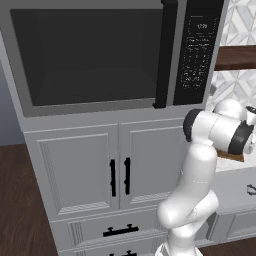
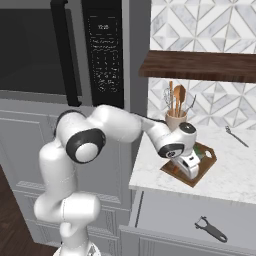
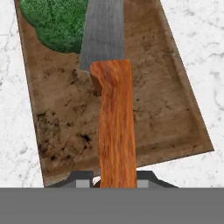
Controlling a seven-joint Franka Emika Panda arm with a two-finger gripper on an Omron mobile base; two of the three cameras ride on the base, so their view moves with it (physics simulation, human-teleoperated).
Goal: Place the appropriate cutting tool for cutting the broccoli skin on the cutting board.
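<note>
Left base view: my arm rises in front of the microwave (image 1: 95, 55) and the grey cabinet doors (image 1: 117, 167), reaching right toward the counter. A sliver of the cutting board (image 1: 231, 156) shows just below my forearm; my hand is hidden behind my own links here.

Right base view: my gripper (image 2: 189, 169) hangs low over the cutting board (image 2: 206, 161), which lies on the marble counter (image 2: 150, 172) near its front edge. A utensil crock (image 2: 175, 120) with wooden spoons stands just behind the board. A slim metal tool (image 2: 236, 136) lies farther right on the counter. A peeler (image 2: 212, 229) shows lower down, in front of the counter edge; I cannot tell what it rests on. A dark wooden shelf (image 2: 200, 65) runs overhead.

Hand view: my fingers (image 3: 84, 180) are clamped on the wooden handle of a knife (image 3: 114, 131). The blade points away from me over the board (image 3: 170, 113), its edge overlapping the broccoli (image 3: 54, 24) at the board's far corner. Whether the blade touches the board or the broccoli I cannot tell.

Judgement: this is the placing step, nearly finished. The next move calls for lowering until the knife lies flat on the wood, then releasing and lifting straight off. Risks: the blade may land on the broccoli and tip, and the handle end reaches the board's near edge.
</note>
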